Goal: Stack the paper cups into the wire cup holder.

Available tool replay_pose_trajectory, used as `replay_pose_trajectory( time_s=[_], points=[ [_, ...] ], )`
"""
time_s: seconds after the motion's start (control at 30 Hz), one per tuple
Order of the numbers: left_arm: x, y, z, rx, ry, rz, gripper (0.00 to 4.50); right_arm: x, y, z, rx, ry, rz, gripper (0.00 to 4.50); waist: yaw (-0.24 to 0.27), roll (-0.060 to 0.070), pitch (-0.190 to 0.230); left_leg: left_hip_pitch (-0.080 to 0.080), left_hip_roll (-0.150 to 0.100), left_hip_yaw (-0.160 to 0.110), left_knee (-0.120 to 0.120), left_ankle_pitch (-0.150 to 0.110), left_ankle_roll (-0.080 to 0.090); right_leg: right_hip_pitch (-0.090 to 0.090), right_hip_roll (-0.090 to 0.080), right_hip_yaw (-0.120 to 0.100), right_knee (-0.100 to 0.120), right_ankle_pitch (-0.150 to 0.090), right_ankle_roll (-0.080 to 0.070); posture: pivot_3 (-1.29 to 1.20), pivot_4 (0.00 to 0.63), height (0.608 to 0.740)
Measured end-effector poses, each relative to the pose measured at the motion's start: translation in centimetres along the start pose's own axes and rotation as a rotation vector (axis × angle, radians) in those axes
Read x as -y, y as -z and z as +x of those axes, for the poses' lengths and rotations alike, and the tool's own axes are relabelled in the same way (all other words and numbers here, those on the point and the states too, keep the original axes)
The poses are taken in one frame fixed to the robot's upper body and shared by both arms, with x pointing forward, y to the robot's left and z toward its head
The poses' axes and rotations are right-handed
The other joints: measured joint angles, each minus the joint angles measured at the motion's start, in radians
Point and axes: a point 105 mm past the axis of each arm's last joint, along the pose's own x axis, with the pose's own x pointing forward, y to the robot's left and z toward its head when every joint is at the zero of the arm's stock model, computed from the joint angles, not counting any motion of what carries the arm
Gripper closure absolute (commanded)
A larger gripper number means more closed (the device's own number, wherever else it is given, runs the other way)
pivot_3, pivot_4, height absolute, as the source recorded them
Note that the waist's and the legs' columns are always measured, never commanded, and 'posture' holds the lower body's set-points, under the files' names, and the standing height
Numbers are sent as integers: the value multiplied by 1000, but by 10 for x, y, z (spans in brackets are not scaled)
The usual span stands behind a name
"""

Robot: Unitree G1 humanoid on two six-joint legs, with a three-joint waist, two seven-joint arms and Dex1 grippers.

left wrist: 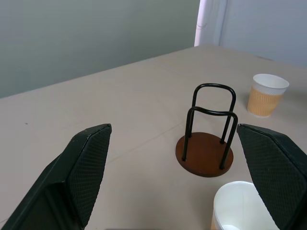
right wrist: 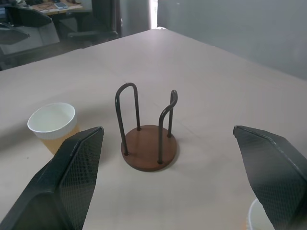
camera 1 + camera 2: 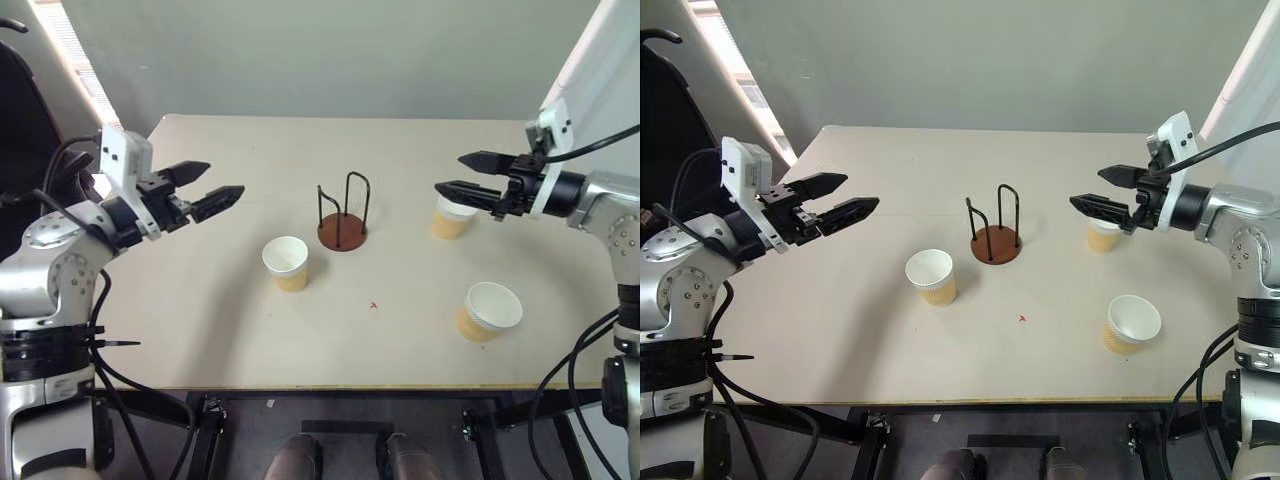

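The wire cup holder (image 3: 343,220) stands upright near the middle of the pale table (image 3: 230,330), its round reddish-brown base flat on the surface and its two dark wire loops rising from it with nothing inside them. Three paper cups sit around it, all upright and open side up, each apart from the holder and from one another. The first cup (image 3: 286,263) stands just to the holder's left and a little nearer the robot. The second cup (image 3: 452,215) stands to the holder's right, at about the same depth on the table, with its rim partly hidden behind the right gripper. The third cup (image 3: 488,311) is farther right and closer to the front edge of the table. No writing, brand or label can be read on the cups or the holder. A small red mark (image 3: 373,305) lies on the table in front of the holder.

The left gripper (image 3: 208,187) hovers above the table's left side, pointing toward the holder, its fingers spread wide and holding nothing. The right gripper (image 3: 464,174) hovers opposite, above the second cup, likewise spread wide and empty.
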Motion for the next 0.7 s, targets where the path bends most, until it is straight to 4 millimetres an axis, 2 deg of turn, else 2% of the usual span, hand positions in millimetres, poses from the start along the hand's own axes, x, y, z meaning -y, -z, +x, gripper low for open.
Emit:
replay_pose_trajectory(
  time_s=[0.3,0.47,0.57,0.7],
  points=[
    [10,2,21,12,62,-33,0,-1,3,-7,3,33,-2,3,3,0,0,0,0,0,0,0,0,0,0,0,0,1,1,0,150,740],
    [16,-2,29,15,90,-29,0,2,-7,-19,15,62,-29,3,2,0,0,0,0,0,0,0,0,0,0,0,0,1,2,0,150,740],
    [20,-6,37,22,102,-20,0,-4,-8,-21,10,55,-41,3,3,0,0,0,0,0,0,0,0,1,0,0,0,1,2,0,150,740],
    [30,10,52,-16,110,-78,0,-7,-3,-22,-6,52,-11,3,2,0,0,0,0,1,2,1,0,1,0,0,0,2,4,0,150,740]
  ],
)
